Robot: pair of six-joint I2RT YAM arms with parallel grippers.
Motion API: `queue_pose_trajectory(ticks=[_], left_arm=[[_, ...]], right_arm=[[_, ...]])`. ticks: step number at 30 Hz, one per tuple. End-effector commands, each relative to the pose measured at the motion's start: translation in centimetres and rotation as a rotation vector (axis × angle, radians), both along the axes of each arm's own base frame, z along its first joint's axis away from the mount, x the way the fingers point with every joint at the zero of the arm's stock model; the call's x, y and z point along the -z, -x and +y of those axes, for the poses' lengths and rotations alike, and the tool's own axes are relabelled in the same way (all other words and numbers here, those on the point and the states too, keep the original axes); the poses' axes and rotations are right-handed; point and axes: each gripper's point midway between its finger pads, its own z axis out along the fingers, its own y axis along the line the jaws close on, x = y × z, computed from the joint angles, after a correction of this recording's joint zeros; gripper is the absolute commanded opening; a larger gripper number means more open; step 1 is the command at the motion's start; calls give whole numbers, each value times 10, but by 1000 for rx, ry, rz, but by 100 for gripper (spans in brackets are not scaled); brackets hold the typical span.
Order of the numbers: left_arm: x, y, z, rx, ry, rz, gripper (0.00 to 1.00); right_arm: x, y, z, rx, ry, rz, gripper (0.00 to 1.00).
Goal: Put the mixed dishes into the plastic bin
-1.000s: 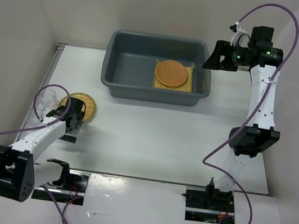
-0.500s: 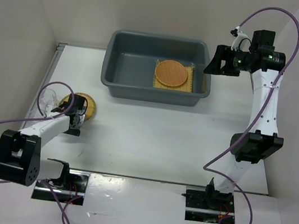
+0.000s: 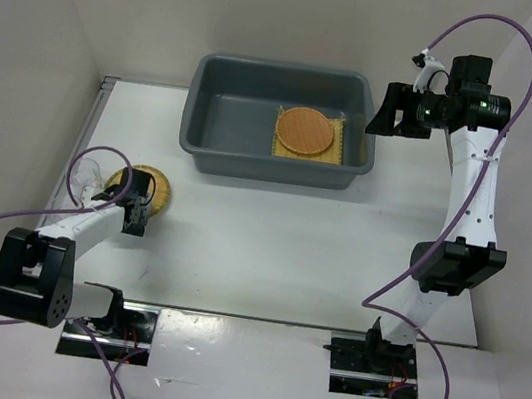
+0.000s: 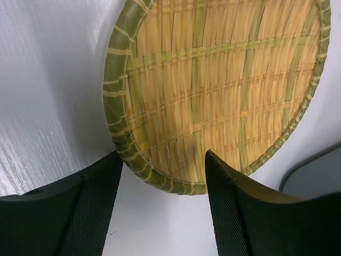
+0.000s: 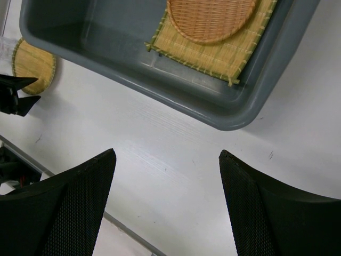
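The dark grey plastic bin (image 3: 252,162) stands at the back centre. In it lies a square yellow mat (image 3: 335,155) with a round orange disc (image 3: 304,131) on top; the right wrist view shows the bin (image 5: 106,37), the mat (image 5: 234,56) and that disc (image 5: 210,18) too. A second woven disc (image 3: 157,185), green-rimmed, lies on the table at the left. My left gripper (image 3: 135,209) is low at its near edge, jaws apart, the disc (image 4: 218,85) rim between the fingertips. A clear cup (image 3: 88,174) stands left of it. My right gripper (image 3: 387,109) hangs open and empty beside the bin's right end.
White walls close in the table on the left, back and right. A metal strip runs along the table's near edge by the arm bases. The right wrist view looks down on bare white table (image 5: 176,160) in front of the bin.
My left gripper has pushed forward to the green-rimmed disc and its jaws have narrowed. The right gripper has drifted slightly to the right, still open.
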Motion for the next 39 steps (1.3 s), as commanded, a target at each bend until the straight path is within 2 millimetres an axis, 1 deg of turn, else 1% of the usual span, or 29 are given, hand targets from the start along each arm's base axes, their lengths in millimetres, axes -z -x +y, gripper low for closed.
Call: queue_pose_trajectory(ticks=[1,5,6,7,8,9,10,12,13,14,16,17,18,19,21,22,23,24,25,28,29,30,31,33,35,36,38,39], left_arm=[[10,9,2,23,-20,51,70],[8,5,1,57,-27,55,59],[8,5,1,57,-27,55,52],[10,6,-2,71,-19,68,50],[8,3,-4,87,-10,62,47],[12,6,-6,92,-2,84,45],[12,6,-8,98,10,84,39],[20,12,-11,114,18,123,36],[18,12,-13,132,21,131,34],[21,14,-12,148,14,147,27],[18,12,-16,164,29,160,18],[21,14,-16,177,23,176,16],[20,17,-18,195,27,195,10],[23,19,-17,203,25,209,8],[20,17,-23,240,40,219,6],[22,23,-24,259,47,248,3],[21,23,-29,273,57,251,0],[19,24,-29,285,53,261,0],[21,31,-35,311,51,289,0],[17,42,-45,370,57,305,0],[15,41,-45,371,56,295,0],[16,47,-50,387,63,306,0],[11,49,-52,407,57,295,0],[10,56,-51,407,57,290,0],[5,57,-57,428,72,276,0],[0,59,-63,446,88,261,0],[-4,67,-70,487,92,267,0],[-12,65,-73,498,89,231,0]], right_arm=[[-17,12,-1,0,21,-53,83],[-17,11,-2,7,28,-53,83],[-17,11,-2,7,28,-53,83],[-17,11,-2,7,28,-53,83],[-17,11,-2,7,28,-53,83],[-17,11,-2,7,28,-53,83],[-17,11,-2,7,28,-53,83],[-17,11,-2,7,28,-53,83],[-17,11,-2,7,28,-53,83],[-17,11,-2,7,28,-53,83],[-20,12,0,-1,20,-62,83],[-22,11,1,-8,13,-72,83],[-22,11,1,-3,7,-67,83],[-20,9,3,-10,-1,-58,83],[-28,9,3,-10,0,-86,83],[-25,7,3,-5,-6,-72,83],[-32,6,5,-13,-13,-97,83],[-34,4,6,-20,-20,-102,83],[-34,4,6,-20,-20,-102,83],[-39,2,8,-27,-25,-117,83],[-39,0,9,-35,-34,-117,83],[-44,1,11,-42,-40,-131,83],[-39,-2,11,-42,-40,-119,83],[-45,-4,13,-45,-52,-133,83],[-46,-3,14,-53,-60,-133,83],[-43,-5,16,-60,-68,-124,83],[-46,-4,17,-67,-73,-133,83],[-43,-6,17,-67,-74,-124,83]])
